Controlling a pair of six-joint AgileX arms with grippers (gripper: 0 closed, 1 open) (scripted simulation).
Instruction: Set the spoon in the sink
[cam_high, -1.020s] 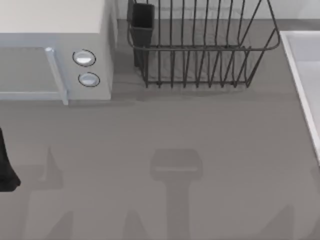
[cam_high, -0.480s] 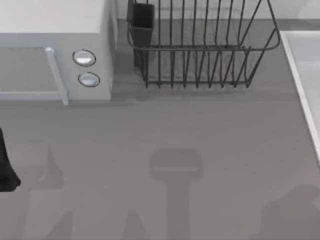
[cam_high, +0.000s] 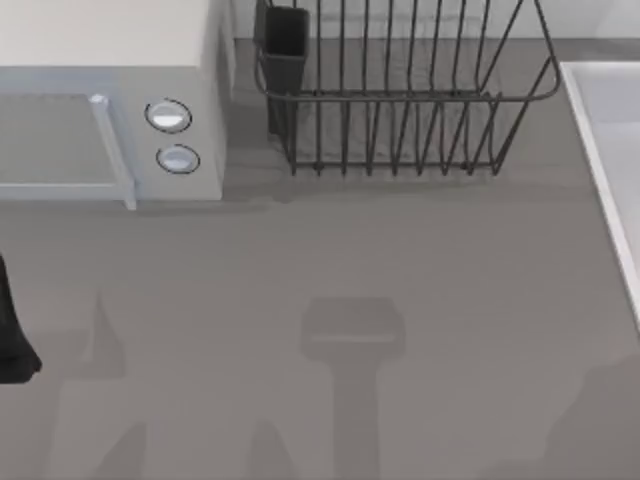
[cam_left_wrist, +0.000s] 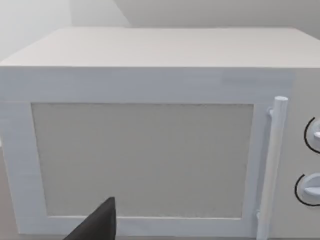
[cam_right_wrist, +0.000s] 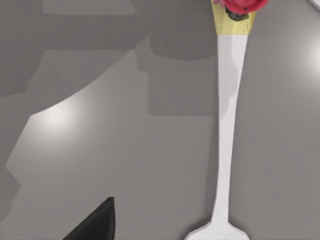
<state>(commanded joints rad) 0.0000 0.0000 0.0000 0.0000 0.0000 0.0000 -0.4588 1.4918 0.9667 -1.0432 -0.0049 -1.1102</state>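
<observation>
A grey countertop (cam_high: 330, 260) carries all the things, with pale walls behind. In the right wrist view one dark fingertip (cam_right_wrist: 95, 222) of the right gripper shows above the counter; whether this gripper stands apart or together, I cannot tell. Beside it lies the spoon (cam_right_wrist: 227, 125), a slim white handle flat on the counter, with a yellow and red part at one end and a wider end at the other. I judge it light, stiff and smooth, so the narrow middle of the handle is the best place to take hold. The sink (cam_high: 612, 150) is at the table's right edge. The left arm (cam_high: 12, 330) waits at the left edge, facing the microwave (cam_left_wrist: 150, 145); its finger state I cannot tell either. The dish rack (cam_high: 400, 100) stands behind.
</observation>
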